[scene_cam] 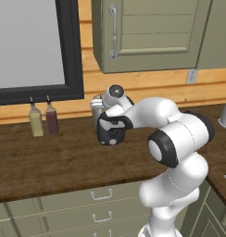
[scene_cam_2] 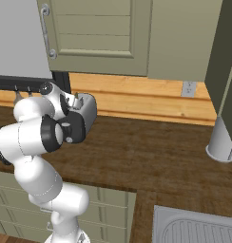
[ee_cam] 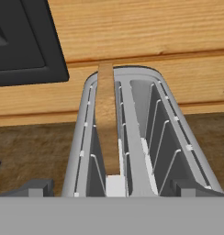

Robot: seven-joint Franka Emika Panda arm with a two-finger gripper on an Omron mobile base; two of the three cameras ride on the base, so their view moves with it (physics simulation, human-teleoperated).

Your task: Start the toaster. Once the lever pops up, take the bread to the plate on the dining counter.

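Hovering over the toaster [ee_cam: 146,137], fingers [ee_cam: 38,187] spread wide, bread [ee_cam: 107,124] upright in left slot

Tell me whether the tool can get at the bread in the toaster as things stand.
Probably yes. The tool hangs open right over the toaster, and the bread stands edge-up in the left slot with nothing covering it.

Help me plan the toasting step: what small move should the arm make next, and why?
Probably ease down toward the lever end of the shiny silver toaster. The tan bread slice already stands in its left slot, and the open gripper hovers right above, nothing pressed yet.
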